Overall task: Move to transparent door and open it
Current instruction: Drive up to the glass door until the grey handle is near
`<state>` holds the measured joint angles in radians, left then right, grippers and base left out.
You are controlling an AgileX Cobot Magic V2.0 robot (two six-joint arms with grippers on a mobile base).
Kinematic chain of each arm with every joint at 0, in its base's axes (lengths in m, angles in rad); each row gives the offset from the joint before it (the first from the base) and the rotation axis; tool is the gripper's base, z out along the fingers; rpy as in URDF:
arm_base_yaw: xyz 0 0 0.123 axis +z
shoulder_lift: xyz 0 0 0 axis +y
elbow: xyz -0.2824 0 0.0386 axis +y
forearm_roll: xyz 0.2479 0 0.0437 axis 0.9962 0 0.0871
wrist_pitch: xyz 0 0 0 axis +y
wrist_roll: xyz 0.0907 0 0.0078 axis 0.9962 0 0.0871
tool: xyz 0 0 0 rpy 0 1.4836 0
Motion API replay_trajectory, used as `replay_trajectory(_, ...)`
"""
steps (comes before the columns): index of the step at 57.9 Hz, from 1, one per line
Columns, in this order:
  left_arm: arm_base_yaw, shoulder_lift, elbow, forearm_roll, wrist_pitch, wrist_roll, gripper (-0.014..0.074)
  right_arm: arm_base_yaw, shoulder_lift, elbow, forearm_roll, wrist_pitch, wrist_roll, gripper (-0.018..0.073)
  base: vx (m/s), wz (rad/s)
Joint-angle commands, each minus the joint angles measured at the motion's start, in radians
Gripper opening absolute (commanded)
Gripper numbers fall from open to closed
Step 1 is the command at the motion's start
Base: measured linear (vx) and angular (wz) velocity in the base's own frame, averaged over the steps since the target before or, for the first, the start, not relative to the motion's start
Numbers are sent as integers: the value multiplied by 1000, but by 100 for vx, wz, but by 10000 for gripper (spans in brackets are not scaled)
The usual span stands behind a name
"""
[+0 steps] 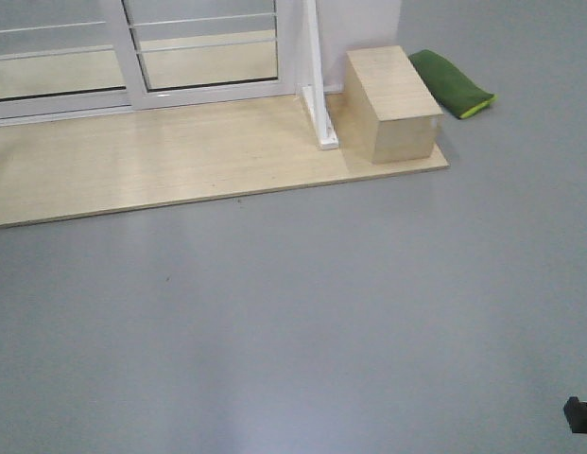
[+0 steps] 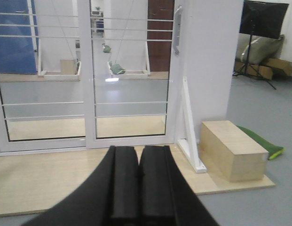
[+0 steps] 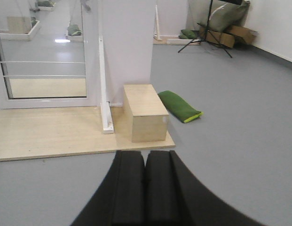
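The transparent door [image 2: 130, 70] is a tall glass panel in a white frame with thin white bars. A curved grey handle [image 2: 177, 26] sits on its right stile. Its lower part shows in the front view [image 1: 208, 47], and the right wrist view shows the door [image 3: 47, 61] at the far left. It stands closed, several steps ahead on a wooden platform. My left gripper [image 2: 138, 149] is shut with nothing in it, pointing at the door's lower frame from a distance. My right gripper [image 3: 145, 154] is shut and empty too, over the grey floor.
A second glass panel [image 2: 40, 70] stands left of the door. The pale wooden platform [image 1: 161, 161] carries a white brace [image 2: 189, 127] and a wooden box [image 1: 392, 99]. A green cushion [image 1: 451, 83] lies beyond it. A tripod [image 2: 253, 56] and cardboard boxes [image 3: 232, 33] stand at the far right.
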<state>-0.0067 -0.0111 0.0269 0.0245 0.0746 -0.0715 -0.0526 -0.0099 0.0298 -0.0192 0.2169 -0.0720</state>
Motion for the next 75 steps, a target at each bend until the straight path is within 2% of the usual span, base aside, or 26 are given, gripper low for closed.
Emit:
replay_trajectory(1, -4, 9, 28, -9, -80, -10, -3, -4, -14, 14, -1, -86, -3, -5, 68, 41)
replay_trajectory(28, -4, 9, 28, -9, -80, -10, -3, -4, -14, 14, -1, -86, -3, -5, 68, 27)
replay_trajectory(75, -4, 9, 28, -9, -80, -10, -3, -4, -14, 14, -1, -86, -3, -5, 60, 7)
